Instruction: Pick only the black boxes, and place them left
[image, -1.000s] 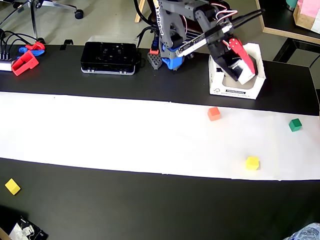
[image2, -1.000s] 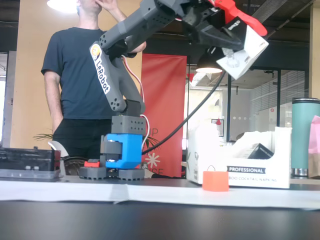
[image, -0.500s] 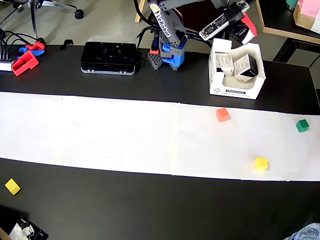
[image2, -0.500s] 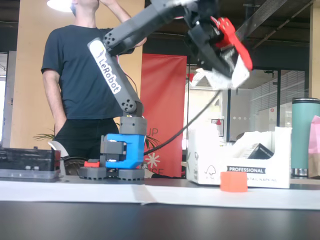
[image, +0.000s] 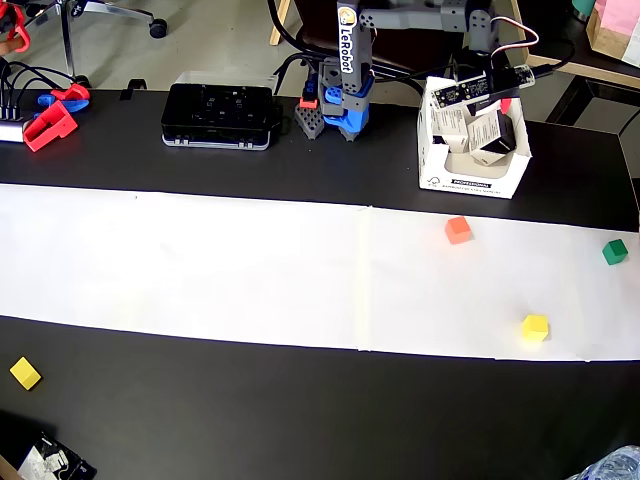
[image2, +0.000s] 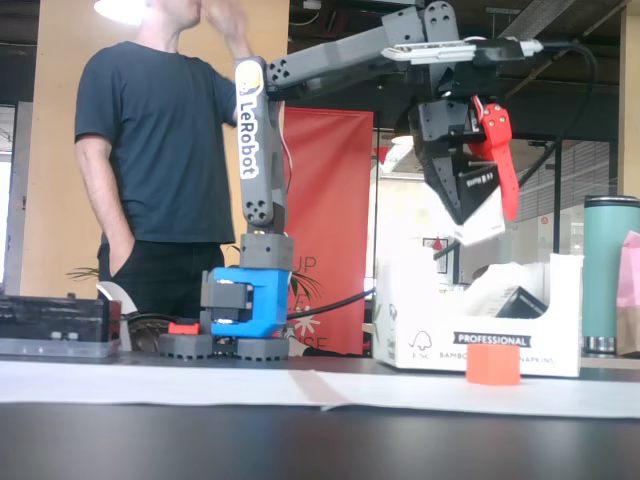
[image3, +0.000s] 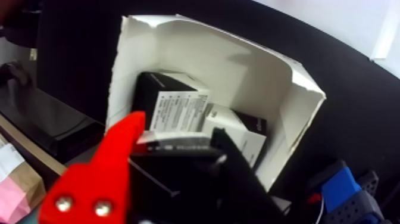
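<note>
My gripper (image2: 478, 215) hangs above the white open-topped tray (image: 475, 182) at the table's back right. In the wrist view the red and black fingers stand about a box-width apart around a black box (image3: 172, 179), so the gripper (image3: 175, 128) looks shut on it. A pale, blurred edge of that box (image2: 487, 228) pokes out below the fingertips. In the overhead view the arm's wrist covers the gripper (image: 492, 100). Two more black boxes with white printed sides lie tilted inside the tray (image3: 196, 47): one (image: 450, 122) (image3: 172, 98) and another (image: 497, 132) (image3: 241, 128).
A white paper strip (image: 250, 270) crosses the table and carries an orange cube (image: 458, 229), a yellow cube (image: 534, 327) and a green cube (image: 615, 251). Another yellow cube (image: 25, 373) sits front left. A black device (image: 218, 115) lies at the back. A person (image2: 170, 150) stands behind the arm.
The gripper was higher up, came down and back, and now hangs over the tray. The paper strip and its cubes slid right.
</note>
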